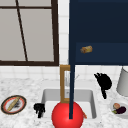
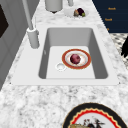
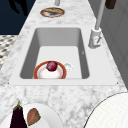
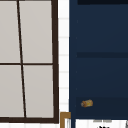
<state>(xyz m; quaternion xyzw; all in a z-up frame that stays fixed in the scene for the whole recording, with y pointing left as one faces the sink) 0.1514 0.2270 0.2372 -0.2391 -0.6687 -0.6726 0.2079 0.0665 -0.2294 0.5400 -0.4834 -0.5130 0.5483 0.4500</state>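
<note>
Marble counter point(image 1: 25, 85) around our white sink point(image 1: 47, 96): our left hand point(image 1: 39, 109) hovers at its left rim with fingers curled on nothing, right hand point(image 1: 103, 81) is raised near the grey canister point(image 1: 123, 81).

The tabletop point(image 2: 37, 100) looks like speckled grey marble, the sink point(image 2: 100, 62) smooth matt white, the faucet point(image 3: 96, 30) pale metal (dull, not shiny); the cabinet point(image 1: 100, 30) is matt navy.

The marbled counter point(image 1: 25, 85) carries a patterned plate point(image 1: 13, 104) near its left edge, a white plate point(image 1: 119, 108) and a grey canister point(image 1: 123, 82) near its right edge.
</note>
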